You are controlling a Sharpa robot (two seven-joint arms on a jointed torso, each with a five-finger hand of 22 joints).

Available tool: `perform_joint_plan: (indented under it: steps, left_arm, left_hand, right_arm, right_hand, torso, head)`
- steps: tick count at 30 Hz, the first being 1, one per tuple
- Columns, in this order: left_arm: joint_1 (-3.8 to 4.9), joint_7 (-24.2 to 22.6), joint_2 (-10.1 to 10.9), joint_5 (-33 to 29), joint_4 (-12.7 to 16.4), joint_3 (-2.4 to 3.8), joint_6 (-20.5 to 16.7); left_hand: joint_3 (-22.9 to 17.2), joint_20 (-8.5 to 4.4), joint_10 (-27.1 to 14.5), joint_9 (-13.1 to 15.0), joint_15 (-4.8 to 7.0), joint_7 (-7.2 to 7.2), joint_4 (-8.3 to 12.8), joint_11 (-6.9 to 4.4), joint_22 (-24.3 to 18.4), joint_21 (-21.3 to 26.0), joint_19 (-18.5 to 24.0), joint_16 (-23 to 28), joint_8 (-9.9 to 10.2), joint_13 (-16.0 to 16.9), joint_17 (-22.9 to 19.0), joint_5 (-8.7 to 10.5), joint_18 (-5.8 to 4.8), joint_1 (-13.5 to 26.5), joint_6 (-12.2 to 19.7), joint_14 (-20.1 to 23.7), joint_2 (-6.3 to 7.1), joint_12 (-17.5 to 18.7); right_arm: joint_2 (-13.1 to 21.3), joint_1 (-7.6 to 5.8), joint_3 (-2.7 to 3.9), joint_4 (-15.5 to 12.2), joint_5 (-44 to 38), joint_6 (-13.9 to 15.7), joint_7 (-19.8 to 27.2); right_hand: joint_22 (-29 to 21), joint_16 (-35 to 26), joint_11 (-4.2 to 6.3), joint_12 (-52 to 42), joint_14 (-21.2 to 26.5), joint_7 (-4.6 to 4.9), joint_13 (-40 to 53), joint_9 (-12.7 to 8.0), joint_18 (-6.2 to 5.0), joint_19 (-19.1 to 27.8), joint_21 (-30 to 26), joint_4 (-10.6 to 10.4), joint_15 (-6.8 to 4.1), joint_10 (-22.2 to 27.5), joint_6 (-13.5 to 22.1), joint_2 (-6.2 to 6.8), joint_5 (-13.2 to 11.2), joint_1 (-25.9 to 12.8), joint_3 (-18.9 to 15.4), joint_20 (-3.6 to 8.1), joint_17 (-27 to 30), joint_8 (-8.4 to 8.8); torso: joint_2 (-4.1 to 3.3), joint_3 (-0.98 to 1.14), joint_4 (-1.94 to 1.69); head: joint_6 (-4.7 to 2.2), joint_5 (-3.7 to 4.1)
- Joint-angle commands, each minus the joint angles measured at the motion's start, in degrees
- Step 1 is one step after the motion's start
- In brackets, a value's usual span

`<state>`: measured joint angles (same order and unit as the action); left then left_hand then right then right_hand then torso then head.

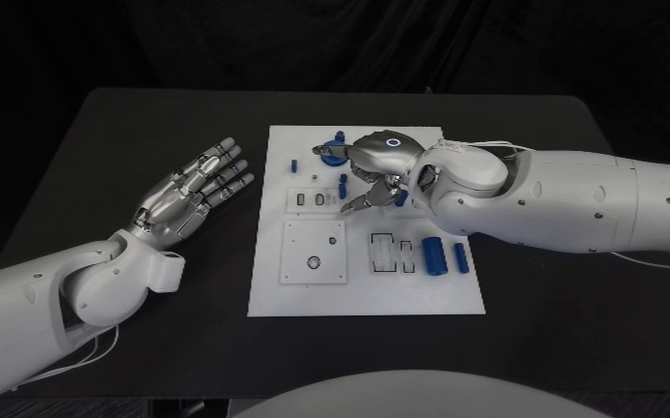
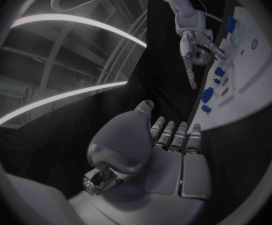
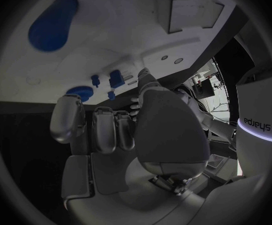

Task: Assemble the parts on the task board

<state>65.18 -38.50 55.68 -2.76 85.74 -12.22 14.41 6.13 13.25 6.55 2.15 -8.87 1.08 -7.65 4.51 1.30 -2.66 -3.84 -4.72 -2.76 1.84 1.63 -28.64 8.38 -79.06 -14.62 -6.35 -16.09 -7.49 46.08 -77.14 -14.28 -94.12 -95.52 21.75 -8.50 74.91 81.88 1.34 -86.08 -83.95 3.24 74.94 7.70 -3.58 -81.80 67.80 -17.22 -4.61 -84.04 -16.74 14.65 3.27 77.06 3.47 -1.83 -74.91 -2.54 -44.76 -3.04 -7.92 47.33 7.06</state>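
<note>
I see my left hand (image 1: 196,189) flat, fingers spread, empty, at nine o'clock off the white board (image 1: 366,287); my right hand (image 1: 377,171) hovers over its blue parts (image 1: 435,256), fingers curled, grip unclear.

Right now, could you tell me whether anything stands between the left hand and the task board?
Nothing visible does. The left hand hovers open over bare black table beside the task board; the right hand is over the board's far middle.

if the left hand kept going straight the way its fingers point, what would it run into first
Probably the task board: the left hand, open and flat, points diagonally toward the board's far left corner, near a small blue part. Its height above the table is unclear, so it might pass over.
</note>
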Motion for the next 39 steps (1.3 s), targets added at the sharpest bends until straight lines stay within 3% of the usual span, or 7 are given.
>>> perform_joint_plan:
  steps: [1, 14, 16, 29, 31, 35, 39]
  left_arm:
    - [1.45, -1.88, 0.25, 1.46, 0.95, 0.13, -3.58]
    - [12.02, 4.56, -3.11, 8.93, -2.03, 0.12, -5.72]
    - [12.91, 5.91, -4.21, 14.96, -4.06, 0.12, -5.51]
    - [14.32, 17.61, -12.86, 55.90, -12.18, 0.12, -15.51]
    - [14.34, 23.81, -14.30, 60.15, -12.37, 0.12, -15.48]
    - [14.37, 35.93, -16.89, 64.79, -12.38, 0.13, -14.34]
    - [14.36, 43.49, -18.55, 66.36, -11.41, 0.13, -14.74]
  left_hand:
    - [-0.69, 0.60, 0.96, 0.11, -0.38, 0.46, 0.54, 0.10, 0.34, -1.02, -1.19, -1.08, -0.52, 0.12, 0.26, -1.91, 0.33, 0.49, -1.01, -1.09, 0.39, -0.74]
    - [-4.40, 1.88, 15.21, 0.90, -0.61, 3.31, -0.79, 3.78, 4.72, -13.04, -19.73, -16.55, -2.36, 2.34, 2.89, -3.35, 1.51, -1.08, -9.74, -19.48, 3.37, -14.01]
    - [-5.33, 2.39, 23.13, 1.75, -0.77, 5.22, -1.57, 6.67, 5.45, -15.17, -23.27, -19.42, -4.52, 3.20, 3.37, -3.47, 1.71, -2.33, -17.69, -24.29, 4.22, -18.00]
    - [-8.63, -0.85, 43.15, 1.75, 2.70, 5.24, -9.71, 3.64, 9.68, -26.40, -48.67, -33.43, -3.43, 7.20, 8.52, 12.26, 2.31, -5.48, -27.48, -45.56, 8.24, -22.73]
    - [-7.39, -4.46, 50.82, 2.22, 6.83, 4.97, -9.12, -0.07, 13.31, -32.58, -55.38, -43.04, -3.28, 12.84, 15.22, 16.47, 1.98, -1.55, -29.03, -52.58, 8.08, -28.99]
    - [-5.48, -5.97, 50.80, 3.43, 7.71, 7.07, -8.25, -0.79, 18.88, -39.64, -55.87, -54.81, -4.98, 26.14, 27.08, 19.02, 1.37, 4.06, -33.87, -53.48, 7.46, -40.64]
    - [-3.33, -6.87, 66.14, 6.06, 8.33, 6.58, -8.77, -1.11, 25.32, -47.98, -56.38, -74.28, -7.95, 62.66, 59.15, 20.42, 1.74, 7.39, -39.08, -67.71, 8.21, -66.87]
  right_arm:
    - [1.38, -1.79, 0.11, -1.25, 2.16, 8.19, 2.83]
    - [6.31, -5.73, 0.07, 0.07, 8.04, 14.06, 7.67]
    - [6.81, -5.61, 0.06, 0.64, 8.84, 12.82, 7.51]
    - [8.04, -3.94, 0.05, 4.76, 15.19, 9.33, 7.01]
    - [8.24, -3.27, 0.05, 5.39, 16.50, 8.70, 7.05]
    - [8.56, -1.89, 0.05, 6.43, 17.93, 7.94, 7.14]
    - [8.46, -1.07, 0.05, 7.15, 18.41, 7.20, 6.96]
  right_hand:
    - [8.90, -0.20, 0.28, 0.35, -3.21, 0.20, 7.96, 0.29, -0.96, -0.05, -0.30, 0.02, -0.35, -0.09, -1.19, -0.05, -0.33, -0.43, 0.07, 0.38, -5.97, -0.01]
    - [10.04, 1.47, -0.91, -1.69, -4.01, 1.78, 11.19, 5.75, -0.23, -1.80, 3.32, 1.51, 0.55, -2.89, -25.15, -8.80, 2.47, 3.51, 6.17, -0.38, -7.62, -5.78]
    - [10.02, 1.30, -1.01, -1.65, -3.97, 1.88, 11.12, 5.47, -0.26, -1.83, 3.25, 1.85, 0.67, -2.82, -25.98, -9.16, 4.69, 4.52, 6.35, -0.48, -7.42, -5.49]
    - [9.82, 0.41, -1.48, -1.34, -3.70, 2.55, 10.64, 5.29, -0.39, -1.60, 2.46, 1.81, 1.03, -2.44, -30.25, -9.68, 8.49, 5.92, 6.64, -0.86, -6.41, -5.79]
    - [9.84, 0.50, -1.60, -1.36, -3.74, 2.76, 10.67, 5.28, -0.37, -1.64, 2.51, 1.65, 1.10, -2.47, -31.01, -9.87, 9.15, 6.01, 6.74, -0.90, -6.48, -5.80]
    - [9.84, 0.46, -1.80, -1.34, -3.74, 2.97, 10.64, 5.28, -0.37, -1.65, 2.46, 1.40, 1.23, -2.46, -31.85, -10.01, 9.56, 5.90, 6.76, -0.99, -6.43, -5.85]
    - [9.86, 0.49, -1.82, -1.41, -3.75, 3.00, 10.75, 5.29, -0.36, -1.68, 2.55, 1.36, 1.26, -2.55, -32.01, -10.02, 9.62, 5.89, 6.76, -1.01, -6.46, -5.86]
  torso:
    - [0.07, 0.11, 0.06]
    - [3.30, 1.48, 0.23]
    - [3.94, 1.77, 0.51]
    - [7.16, 3.54, 1.85]
    - [7.33, 3.72, 2.02]
    - [7.89, 4.29, 2.62]
    - [8.09, 4.67, 3.33]
  head:
    - [-1.51, -1.23]
    - [-4.28, -3.53]
    - [-4.64, -4.06]
    - [-1.95, -4.12]
    - [-1.54, -4.38]
    - [-0.60, -5.07]
    - [0.43, -5.91]
